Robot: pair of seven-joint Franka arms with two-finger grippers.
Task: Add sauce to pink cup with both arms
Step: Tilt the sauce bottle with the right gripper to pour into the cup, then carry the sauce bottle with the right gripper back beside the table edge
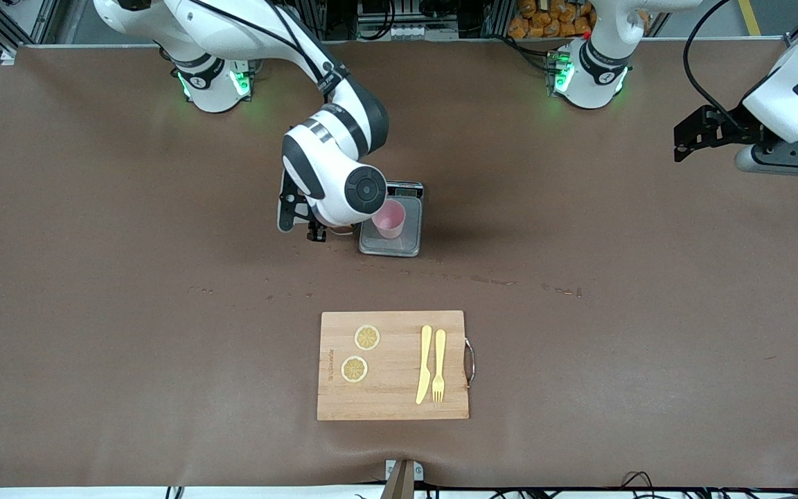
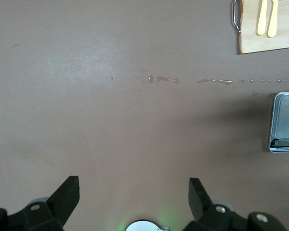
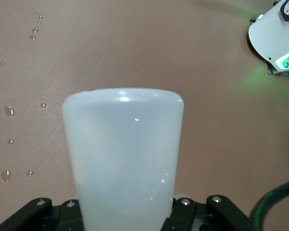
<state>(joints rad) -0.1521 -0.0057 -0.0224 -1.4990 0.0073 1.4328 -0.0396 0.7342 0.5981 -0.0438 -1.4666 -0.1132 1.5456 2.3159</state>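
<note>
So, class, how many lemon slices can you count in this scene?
2. Both lie on the wooden cutting board, at its end toward the right arm: one lemon slice farther from the front camera, the other lemon slice nearer. None seem hidden.

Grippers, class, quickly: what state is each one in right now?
Left gripper: open, empty, over bare table at its own arm's end.
Right gripper: shut on the sauce bottle, beside the pink cup.

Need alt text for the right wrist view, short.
A translucent whitish sauce bottle fills the middle of the frame, clamped in the right gripper above the brown table. Small droplets dot the table, and a green-lit white robot base sits at one corner.
</note>
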